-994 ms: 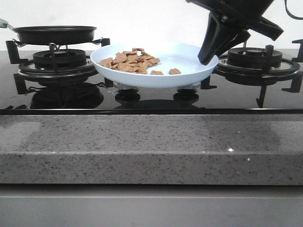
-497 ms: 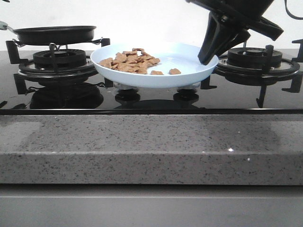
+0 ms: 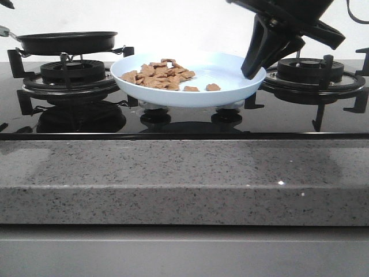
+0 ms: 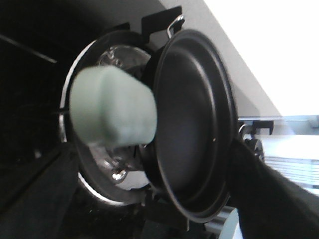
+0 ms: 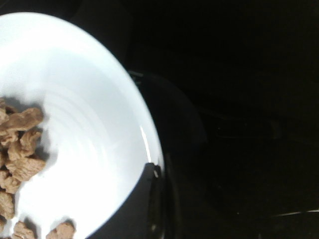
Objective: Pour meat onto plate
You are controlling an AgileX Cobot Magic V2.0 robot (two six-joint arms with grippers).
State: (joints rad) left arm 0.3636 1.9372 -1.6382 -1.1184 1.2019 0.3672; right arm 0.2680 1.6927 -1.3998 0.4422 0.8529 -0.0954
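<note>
Black fingers of the right gripper [image 3: 253, 70] pinch the plate's [image 3: 230, 95] right rim, apparently to steady it. Left of them on the plate lies the meat [image 3: 158, 75], already poured. Further left the frying pan [image 3: 66, 41] sits empty. The left gripper is open and grasps nothing.

The front view sits low at the bench [image 3: 184, 179] edge, facing forward across the stove. The right wrist view looks close down on the plate [image 5: 94, 124] — shared with front — while the left wrist view crowds the frying pan [image 4: 194, 124].
</note>
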